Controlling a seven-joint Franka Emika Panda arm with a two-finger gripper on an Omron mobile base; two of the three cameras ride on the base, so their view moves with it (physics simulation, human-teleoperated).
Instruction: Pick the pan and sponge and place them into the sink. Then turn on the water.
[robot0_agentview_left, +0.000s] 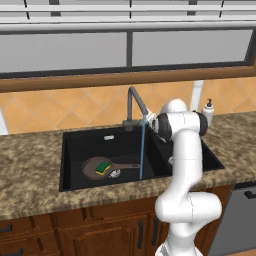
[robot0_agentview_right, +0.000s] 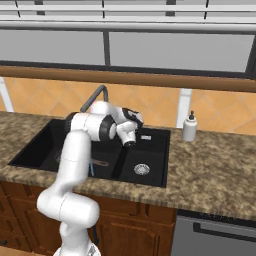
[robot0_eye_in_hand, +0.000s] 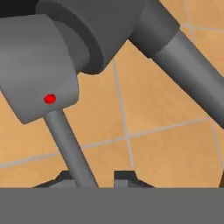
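Observation:
The dark brown pan (robot0_agentview_left: 90, 169) lies in the large basin of the black sink (robot0_agentview_left: 80, 145), its handle pointing right. On the pan rests the green and yellow sponge (robot0_agentview_left: 103, 167). A thin blue stream of water (robot0_agentview_left: 142, 150) falls from the grey gooseneck faucet (robot0_agentview_left: 134, 102) into the basin. My gripper (robot0_agentview_left: 150, 122) is up at the faucet's base, over the sink. In the hand view the faucet body (robot0_eye_in_hand: 39, 83) with a red dot is very close, and its thin lever (robot0_eye_in_hand: 65, 140) runs down between my open fingertips (robot0_eye_in_hand: 124, 176).
A white soap dispenser (robot0_agentview_left: 207, 111) stands on the granite counter (robot0_agentview_left: 30, 150) right of the sink. The smaller basin has a silver drain (robot0_agentview_right: 142, 169). A dishwasher front (robot0_agentview_right: 215, 235) is below the counter at the right. Orange tiles and a window ledge back the sink.

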